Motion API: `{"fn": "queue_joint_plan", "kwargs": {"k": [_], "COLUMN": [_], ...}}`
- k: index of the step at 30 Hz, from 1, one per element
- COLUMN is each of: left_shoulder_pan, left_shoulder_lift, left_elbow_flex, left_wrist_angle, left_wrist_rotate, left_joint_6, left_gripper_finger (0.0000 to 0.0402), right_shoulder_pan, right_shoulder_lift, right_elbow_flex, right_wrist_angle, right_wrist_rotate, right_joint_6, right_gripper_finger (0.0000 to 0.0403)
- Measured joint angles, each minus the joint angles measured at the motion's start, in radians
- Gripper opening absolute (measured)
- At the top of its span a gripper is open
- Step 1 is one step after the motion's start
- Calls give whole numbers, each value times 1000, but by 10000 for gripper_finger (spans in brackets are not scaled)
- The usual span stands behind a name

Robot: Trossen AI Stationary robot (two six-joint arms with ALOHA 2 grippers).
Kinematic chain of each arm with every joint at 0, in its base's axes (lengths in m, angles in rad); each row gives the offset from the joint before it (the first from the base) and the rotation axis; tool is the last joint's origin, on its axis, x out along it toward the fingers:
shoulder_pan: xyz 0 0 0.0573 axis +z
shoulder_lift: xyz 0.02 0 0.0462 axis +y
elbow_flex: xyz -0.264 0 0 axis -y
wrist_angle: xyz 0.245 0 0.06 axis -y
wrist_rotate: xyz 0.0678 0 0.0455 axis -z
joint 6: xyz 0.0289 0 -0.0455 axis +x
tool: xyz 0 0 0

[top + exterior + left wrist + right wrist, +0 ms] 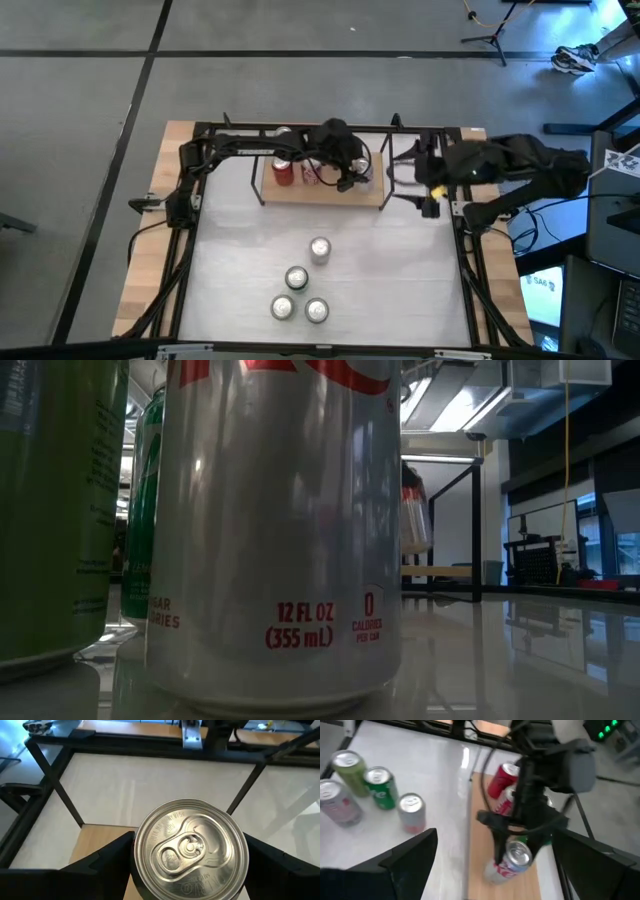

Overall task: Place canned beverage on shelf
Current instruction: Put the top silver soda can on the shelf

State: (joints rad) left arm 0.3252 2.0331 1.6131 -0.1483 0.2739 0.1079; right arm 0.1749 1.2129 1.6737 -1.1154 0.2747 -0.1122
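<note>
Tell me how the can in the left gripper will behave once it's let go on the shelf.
The can looks rigid, smooth metal, so probably slippery. Upright on the shelf, it should stand on its flat base, but it's tall and could tip if the left gripper nudges it.

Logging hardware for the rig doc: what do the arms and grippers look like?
Both arms are black with loose black cables. The left gripper has thin dark fingers under a boxy dark wrist. The right gripper has wide black fingers; a yellow part sits on the right arm.
</note>
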Motion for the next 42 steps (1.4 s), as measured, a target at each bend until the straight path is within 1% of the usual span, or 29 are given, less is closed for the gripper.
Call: {"fn": "queue_joint_plan", "kwargs": {"k": [4, 8, 12, 16, 20, 25, 34, 42], "left_shoulder_pan": [0, -5, -5, -5, -8, -8, -25, -31], "left_shoulder_lift": [7, 14, 17, 17, 17, 17, 17, 16], "left_elbow_flex": [0, 0, 0, 0, 0, 0, -1, -1], "left_wrist_angle": [-2, -3, -22, -37, -35, -30, -27, -13], "left_wrist_rotate": [-11, -66, -80, -85, -85, -84, -141, -126], "left_joint_6": [17, 37, 37, 40, 39, 36, 30, 33], "left_gripper_finger": [286, 290, 291, 293, 303, 319, 320, 329], "right_shoulder_pan": [-83, -149, -191, -215, -223, -222, -221, -221], "right_shoulder_lift": [1, 11, 34, 69, 100, 101, 98, 98], "right_elbow_flex": [0, 0, 0, 0, 0, 0, 0, 0], "right_wrist_angle": [-3, -3, -1, 0, 0, -1, -1, -1], "right_wrist_rotate": [-61, -146, -221, -265, -285, -287, -287, -287], "right_joint_6": [-2, -22, -39, -72, -78, -79, -79, -80], "right_gripper_finger": [386, 386, 386, 386, 386, 386, 386, 386]}}
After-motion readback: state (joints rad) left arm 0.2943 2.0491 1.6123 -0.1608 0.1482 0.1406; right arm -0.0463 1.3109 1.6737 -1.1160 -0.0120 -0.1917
